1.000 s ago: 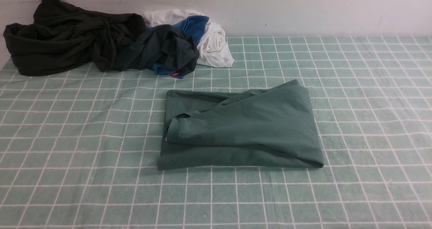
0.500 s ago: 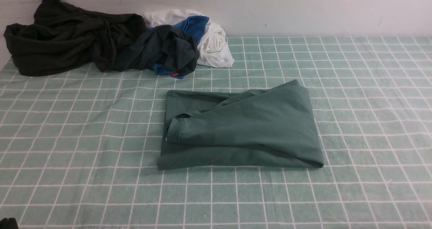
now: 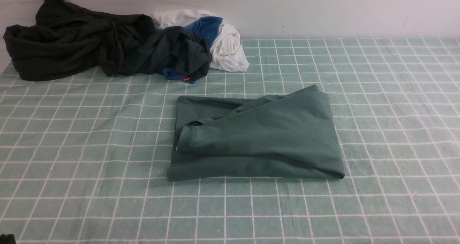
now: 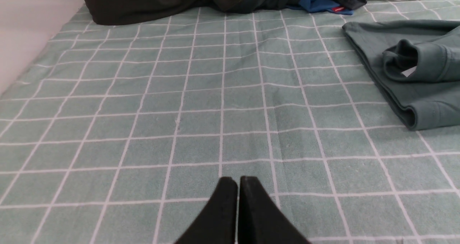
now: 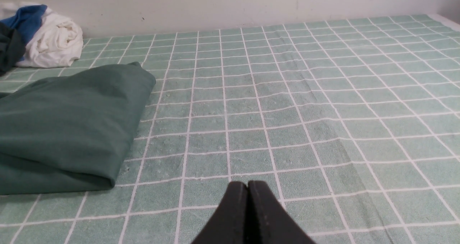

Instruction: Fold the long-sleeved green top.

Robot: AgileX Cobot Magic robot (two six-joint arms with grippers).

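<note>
Black left hand [image 4: 238, 181] clenched, empty, low over cloth; right hand [image 5: 248, 185] likewise

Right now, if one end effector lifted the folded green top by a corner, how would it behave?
The green long-sleeved top looks soft and floppy, so its stacked layers would probably sag and unfold. The loose cuffed sleeve on top would likely slide off. Pushed, it would probably bunch on the checked cloth.

Even, soft, bright light; faint shadows under cloth folds; sharp focus, no glare or blur
</note>
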